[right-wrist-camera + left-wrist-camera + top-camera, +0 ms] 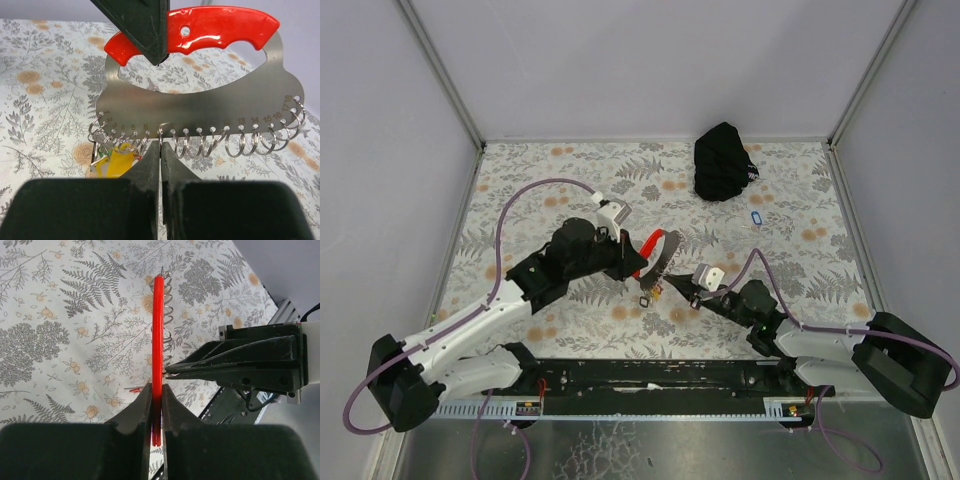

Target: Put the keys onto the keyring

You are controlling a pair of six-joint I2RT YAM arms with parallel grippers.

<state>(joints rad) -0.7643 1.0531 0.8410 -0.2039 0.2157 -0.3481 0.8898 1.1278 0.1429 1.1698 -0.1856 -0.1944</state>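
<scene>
Steadiness matters here. Your left jaws are clamped shut on the red handle (pixel 158 340) of the keyring (pixel 210 107), holding its steel plate on edge above the middle of the desk (pixel 570 170). Your right jaws are closed tight at one split ring (pixel 160 131) on the plate's lower edge, near the yellow tag (pixel 117 162). I cannot tell whether the wire is truly pinched. Pry that ring gently, without twisting the plate. The blue key (pixel 753 218) lies well apart, far right, near the black pouch (pixel 723 162).
</scene>
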